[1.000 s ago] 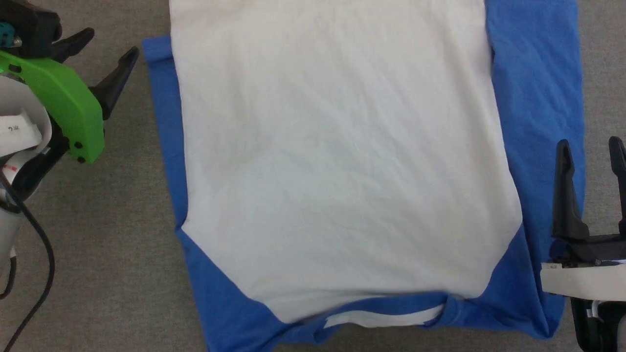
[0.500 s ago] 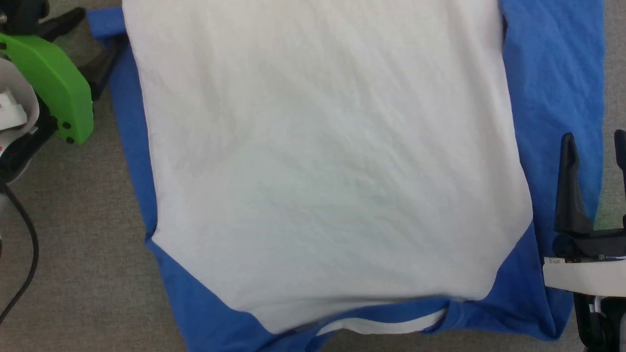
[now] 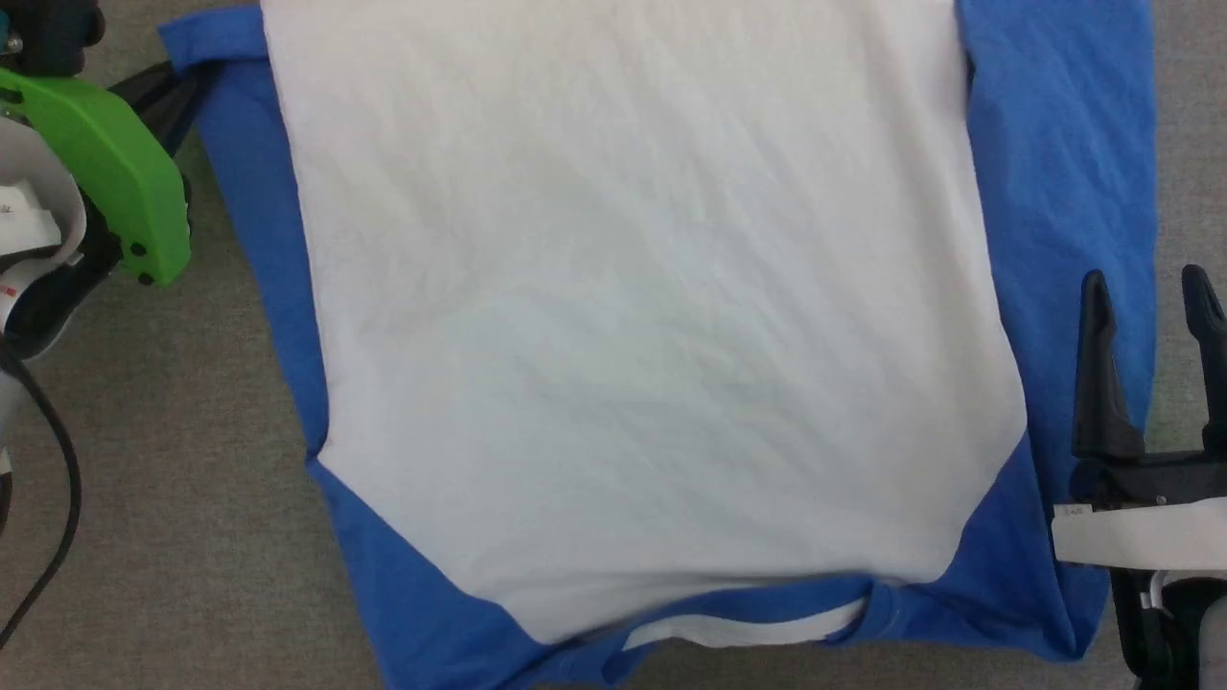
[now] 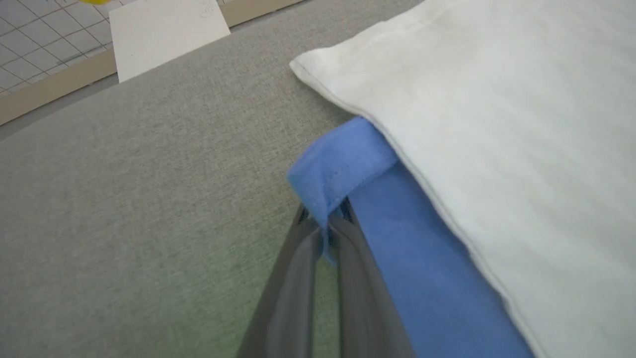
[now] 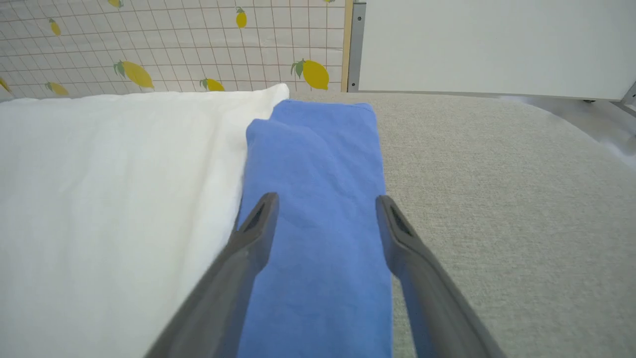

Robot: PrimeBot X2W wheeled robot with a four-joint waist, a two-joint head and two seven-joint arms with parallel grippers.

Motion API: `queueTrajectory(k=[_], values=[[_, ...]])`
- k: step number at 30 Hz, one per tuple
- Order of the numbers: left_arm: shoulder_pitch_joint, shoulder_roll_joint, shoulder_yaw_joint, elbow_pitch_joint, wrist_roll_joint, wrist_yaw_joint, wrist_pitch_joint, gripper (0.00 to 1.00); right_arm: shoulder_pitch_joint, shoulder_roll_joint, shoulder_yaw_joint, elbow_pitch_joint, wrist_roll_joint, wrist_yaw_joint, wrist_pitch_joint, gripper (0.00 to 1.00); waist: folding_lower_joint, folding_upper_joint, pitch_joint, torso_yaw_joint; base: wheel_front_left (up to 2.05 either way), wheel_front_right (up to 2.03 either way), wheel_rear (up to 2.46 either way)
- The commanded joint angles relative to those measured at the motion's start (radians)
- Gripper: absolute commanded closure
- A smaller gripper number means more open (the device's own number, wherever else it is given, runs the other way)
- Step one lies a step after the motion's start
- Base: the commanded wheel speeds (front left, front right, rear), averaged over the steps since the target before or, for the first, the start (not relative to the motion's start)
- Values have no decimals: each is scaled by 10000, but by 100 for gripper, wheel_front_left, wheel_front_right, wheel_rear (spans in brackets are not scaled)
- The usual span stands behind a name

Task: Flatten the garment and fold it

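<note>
Head view, looking down: the garment [image 3: 633, 335], a T-shirt with a white body and royal-blue sides, lies spread on a grey fabric surface [image 3: 192, 537], its blue neckband near the bottom edge of the picture. At the upper left, the left gripper [image 3: 173, 84] reaches out from beneath a bright green housing [image 3: 115, 163] to the shirt's blue corner. The left wrist view shows this grip close up: the two dark fingers are pressed together on the stitched blue hem corner, which is lifted and pinched between their tips (the white panel beside it lies flat). A black cable [image 3: 57, 498] trails down the left side. At the lower right, the right gripper [image 3: 1145, 283] has its fingers spread apart and holds nothing. One finger is over the blue side strip, the other just past its outer edge; whether they touch the cloth cannot be told. The right wrist view looks along that strip, between the parted fingers, towards a grid-patterned wall printed with yellow lemons [image 5: 174, 44].
</note>
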Motion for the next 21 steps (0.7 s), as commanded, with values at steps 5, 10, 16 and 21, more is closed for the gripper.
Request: queueTrajectory(k=[5,10,16,21], values=[[437,209,300,6,-411,95,-298,100,104,12,32,311,73,-15,18,0,-1,0,-1461,258,0,0,0],[1215,776,849,-275,-937,404,-624,100,478,12,-56,583,254,-15,30,0,-1,0,-2535,304,0,0,0],[2653,1577,1690,-851,-1748,874,-1210,100,1000,12,-247,802,461,-15,15,0,-1,0,-3504,451,0,0,0],[4327,2063,2630,-1236,-2596,1377,-2149,100,1305,12,-268,888,586,-15,11,0,-1,0,-4033,593,0,0,0]])
